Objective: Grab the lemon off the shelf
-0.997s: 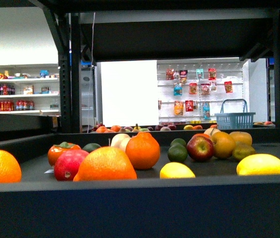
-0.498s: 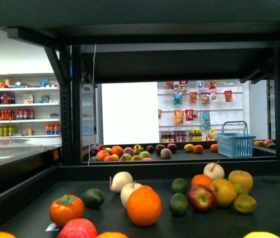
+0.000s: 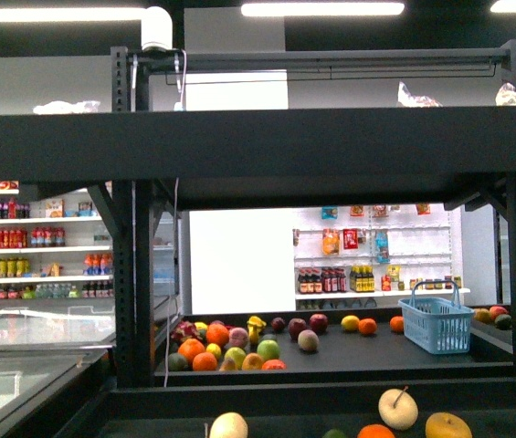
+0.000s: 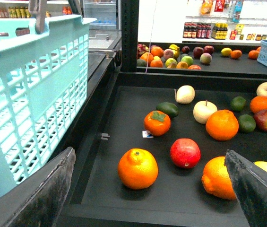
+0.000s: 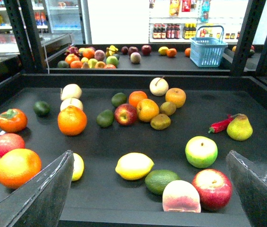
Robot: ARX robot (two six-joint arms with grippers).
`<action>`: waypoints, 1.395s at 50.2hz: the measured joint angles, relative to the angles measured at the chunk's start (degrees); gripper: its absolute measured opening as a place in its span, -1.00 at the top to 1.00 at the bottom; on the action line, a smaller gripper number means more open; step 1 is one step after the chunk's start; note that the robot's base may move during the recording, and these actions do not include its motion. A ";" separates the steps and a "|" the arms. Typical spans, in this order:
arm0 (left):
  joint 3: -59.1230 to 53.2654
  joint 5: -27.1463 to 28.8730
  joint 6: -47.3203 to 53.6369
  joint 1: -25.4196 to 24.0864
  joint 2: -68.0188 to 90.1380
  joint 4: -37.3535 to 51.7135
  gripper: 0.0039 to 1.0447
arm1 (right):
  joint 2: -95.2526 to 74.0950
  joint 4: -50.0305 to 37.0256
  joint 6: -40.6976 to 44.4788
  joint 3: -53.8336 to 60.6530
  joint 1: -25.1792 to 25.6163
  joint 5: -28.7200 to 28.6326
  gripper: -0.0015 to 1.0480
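Note:
A bright yellow lemon (image 5: pixel 134 166) lies near the front edge of the black shelf tray (image 5: pixel 100 201), beside a dark green lime (image 5: pixel 161 181). My right gripper (image 5: pixel 150 158) hangs open just in front of it, with the lemon between the lines of its fingers (image 5: pixel 43 194) but untouched. A second yellow fruit (image 5: pixel 78 166) peeks out from behind one finger. My left gripper (image 4: pixel 150 152) is open over the same tray (image 4: pixel 124 118), facing an orange (image 4: pixel 138 168) and a red fruit (image 4: pixel 185 152). The front view shows the shelf (image 3: pixel 258 146) and no gripper.
A turquoise basket (image 4: pixel 29 94) sits close beside the left gripper. Apples (image 5: pixel 212 188), a green apple (image 5: pixel 201 151), a pear (image 5: pixel 239 128), oranges (image 5: pixel 72 120) and a persimmon (image 5: pixel 12 119) are scattered over the tray. A blue basket (image 3: pixel 436 324) stands on the far rack.
The front view has risen: the fruit tray has dropped to the bottom edge of the picture, and the upper shelf tray and ceiling lights have come into sight.

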State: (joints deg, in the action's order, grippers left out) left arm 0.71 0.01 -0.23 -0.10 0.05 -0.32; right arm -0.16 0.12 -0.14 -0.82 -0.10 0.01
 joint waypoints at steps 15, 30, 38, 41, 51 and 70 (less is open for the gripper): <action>0.00 0.00 0.00 0.00 0.00 0.00 -0.86 | 0.00 -0.04 -0.02 0.00 0.00 0.02 -0.85; 0.00 0.00 0.00 0.00 0.00 0.00 -0.86 | 0.00 -0.04 -0.02 0.00 0.00 -0.02 -0.85; 4.55 2.69 -19.89 -1.14 10.16 -9.18 -0.86 | 0.00 -0.04 -0.02 0.00 0.00 0.00 -0.85; 7.23 -2.82 -28.09 -5.20 15.98 -8.20 -0.86 | 0.00 -0.04 -0.02 0.00 0.00 -0.02 -0.85; 19.43 -18.62 -47.28 -19.30 36.63 -2.36 -0.86 | 0.00 -0.04 -0.02 0.00 0.00 0.00 -0.85; 49.18 -19.85 -70.44 -27.78 70.31 -3.50 -0.86 | 0.00 -0.04 -0.02 0.00 0.00 -0.02 -0.85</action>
State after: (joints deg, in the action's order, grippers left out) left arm 49.89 -19.84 -70.67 -27.88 70.37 -3.81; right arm -0.16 0.08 -0.16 -0.82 -0.10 -0.01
